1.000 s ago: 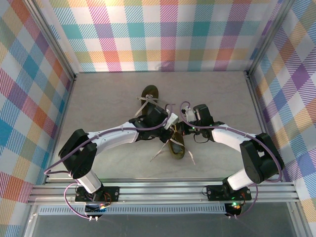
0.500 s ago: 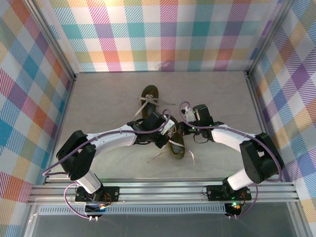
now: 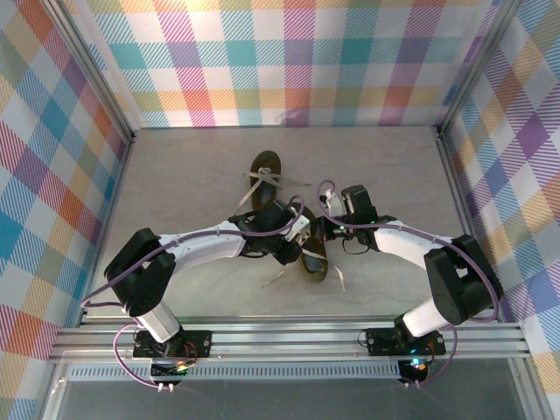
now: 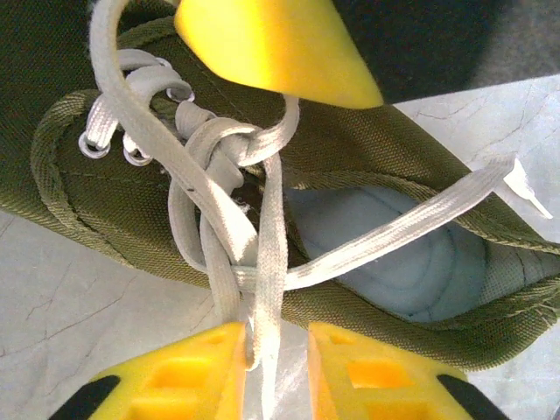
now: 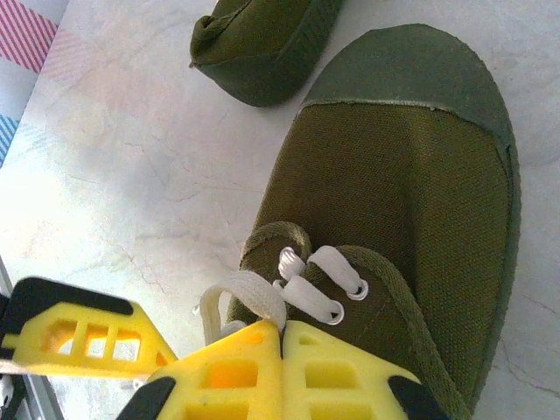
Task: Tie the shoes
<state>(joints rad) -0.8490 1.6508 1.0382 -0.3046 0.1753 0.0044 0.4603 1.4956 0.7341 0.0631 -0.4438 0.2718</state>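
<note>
The near shoe [image 3: 315, 255] lies mid-table, the other shoe [image 3: 265, 178] beyond it. My left gripper [image 3: 292, 248] hovers at the near shoe's left side. In the left wrist view the gripper [image 4: 276, 339] is open a little, and one pale lace strand [image 4: 267, 289] hangs loose in the gap, coming from a half knot [image 4: 229, 144] over the olive shoe [image 4: 87, 192]. My right gripper [image 3: 325, 229], seen as [image 5: 282, 328] in its wrist view, is shut on a lace loop [image 5: 249, 297] beside the eyelets of the shoe [image 5: 394, 175].
Plaid walls enclose the pale table [image 3: 192, 166] on three sides. The second shoe's heel [image 5: 262, 44] lies just beyond the near shoe's toe. Loose lace ends [image 3: 278, 273] trail toward the front edge. A yellow finger [image 5: 79, 337] of the left gripper sits close beside my right fingers.
My left gripper has moved toward the near side of the shoe and its jaws have parted, releasing the lace. The right gripper has held still, shut on its loop.
</note>
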